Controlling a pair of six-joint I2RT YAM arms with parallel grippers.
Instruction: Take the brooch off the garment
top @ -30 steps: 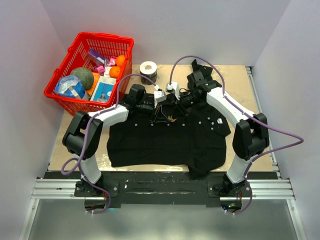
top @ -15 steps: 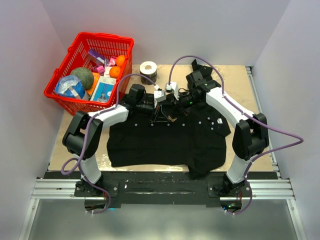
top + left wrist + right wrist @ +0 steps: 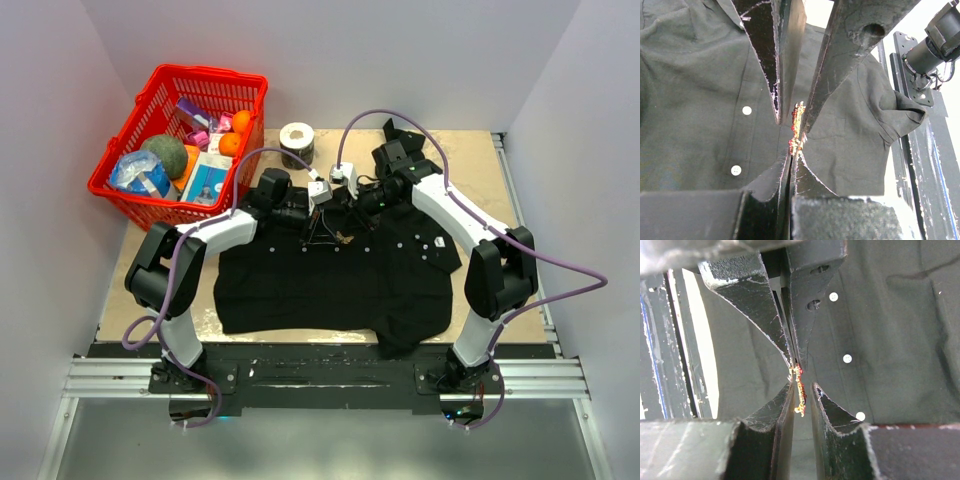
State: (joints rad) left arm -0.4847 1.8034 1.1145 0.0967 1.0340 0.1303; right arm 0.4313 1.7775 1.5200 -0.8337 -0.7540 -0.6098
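The black shirt (image 3: 330, 285) lies spread on the table, with white buttons (image 3: 746, 110). The tiny gold brooch (image 3: 345, 238) hangs above the shirt's upper middle, between both grippers. My left gripper (image 3: 794, 150) is shut on one end of the brooch (image 3: 798, 120). My right gripper (image 3: 801, 387) faces it from the other side. Its jaws stand narrowly apart around the brooch (image 3: 800, 392), with a gap on one side. In the top view the left gripper (image 3: 325, 235) and the right gripper (image 3: 355, 228) meet tip to tip.
A red basket (image 3: 205, 72) of groceries stands at the back left. A dark jar with a white lid and a black object (image 3: 402, 135) sit at the back of the table (image 3: 470, 160). A shirt sleeve hangs over the near edge (image 3: 405, 335).
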